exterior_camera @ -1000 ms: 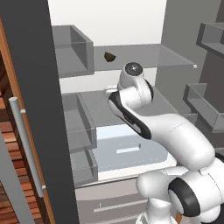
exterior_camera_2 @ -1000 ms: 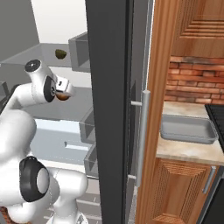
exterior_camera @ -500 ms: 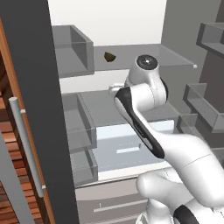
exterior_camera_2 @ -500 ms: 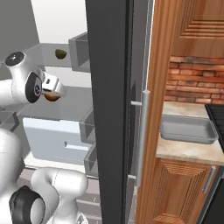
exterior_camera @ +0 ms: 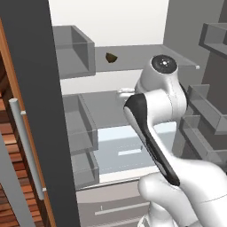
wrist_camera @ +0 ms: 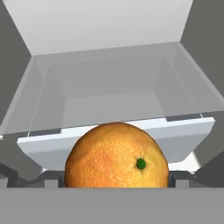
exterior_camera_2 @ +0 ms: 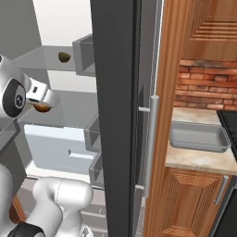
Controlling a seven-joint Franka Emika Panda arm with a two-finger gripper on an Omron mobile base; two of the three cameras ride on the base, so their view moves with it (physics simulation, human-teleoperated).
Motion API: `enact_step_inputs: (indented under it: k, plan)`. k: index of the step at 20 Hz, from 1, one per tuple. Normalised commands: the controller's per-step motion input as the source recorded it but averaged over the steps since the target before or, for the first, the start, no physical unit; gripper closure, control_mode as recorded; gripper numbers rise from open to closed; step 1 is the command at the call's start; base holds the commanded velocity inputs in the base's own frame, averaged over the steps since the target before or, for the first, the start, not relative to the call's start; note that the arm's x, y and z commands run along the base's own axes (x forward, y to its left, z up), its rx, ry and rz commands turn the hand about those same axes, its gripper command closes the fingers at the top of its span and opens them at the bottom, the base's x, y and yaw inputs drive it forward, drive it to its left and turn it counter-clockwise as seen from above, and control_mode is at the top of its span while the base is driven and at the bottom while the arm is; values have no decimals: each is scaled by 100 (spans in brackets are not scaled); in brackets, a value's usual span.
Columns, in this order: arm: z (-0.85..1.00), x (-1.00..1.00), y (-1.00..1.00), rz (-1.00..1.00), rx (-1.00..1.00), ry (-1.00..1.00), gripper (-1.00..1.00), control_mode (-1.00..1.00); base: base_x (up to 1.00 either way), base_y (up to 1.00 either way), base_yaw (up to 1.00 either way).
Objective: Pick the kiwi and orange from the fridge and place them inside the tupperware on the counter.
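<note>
Dimpled matt orange (wrist_camera: 116,157); wooden cabinets (exterior_camera_2: 194,206)

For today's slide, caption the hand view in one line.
Orange held in the pincer above the fridge drawer.

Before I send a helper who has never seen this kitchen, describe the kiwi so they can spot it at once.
Look into the open fridge, at the grey upper shelf below its white back wall. Beside the box-shaped bin on that shelf sits the kiwi, a small dark olive-green lump. The other fruit, the orange, is bigger, orange and lower down, between the claw's tips.
</note>
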Motion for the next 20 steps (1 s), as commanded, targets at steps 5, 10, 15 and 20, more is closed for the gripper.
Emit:
enact_step_inputs:
  k: [5,10,15,20]
  plan:
    - [12,-63,-13,-1,4,0,100,-100,0,0,0]
    - [-1,-49,-7,-7,1,3,100,-100,0,0,0]
    - [0,-47,-1,-26,0,-24,100,-100,0,0,0]
    - [-2,-39,0,-12,0,-15,100,100,-32,0,-8]
